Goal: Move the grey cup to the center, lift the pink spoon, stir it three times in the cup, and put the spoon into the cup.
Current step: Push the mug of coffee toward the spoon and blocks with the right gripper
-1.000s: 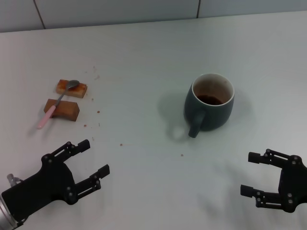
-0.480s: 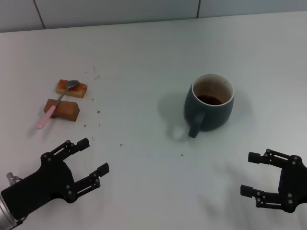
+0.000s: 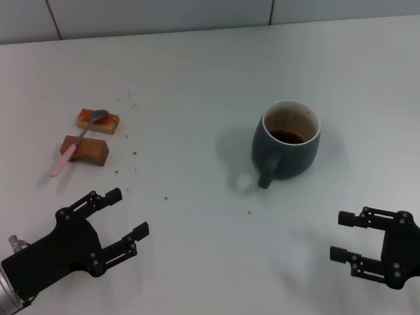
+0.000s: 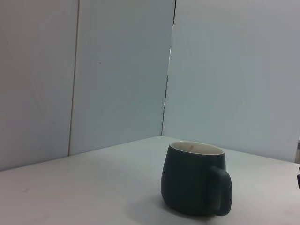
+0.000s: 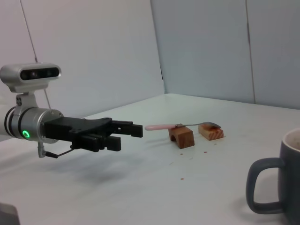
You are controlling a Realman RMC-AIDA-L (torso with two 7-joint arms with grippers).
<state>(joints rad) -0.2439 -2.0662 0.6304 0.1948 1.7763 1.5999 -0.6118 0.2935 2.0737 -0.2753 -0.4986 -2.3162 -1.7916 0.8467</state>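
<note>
Dark blue-grey cup (image 3: 287, 141), cream inside with brown stains, on a plain white bench (image 3: 197, 79). Pale pink spoon (image 3: 77, 140), silver bowl, across two brown blocks (image 3: 86, 148). Both grippers black.

Upright grey cup (image 3: 287, 139); pink spoon (image 3: 77, 141) across blocks (image 3: 86, 149).

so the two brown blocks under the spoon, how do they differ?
The far block is lighter, orange-tan, and carries the pink spoon's silver bowl; the near block is darker brown, looks bulkier, and carries the pink handle. Both lie flat on the white table, apart, on the robot's left.
</note>
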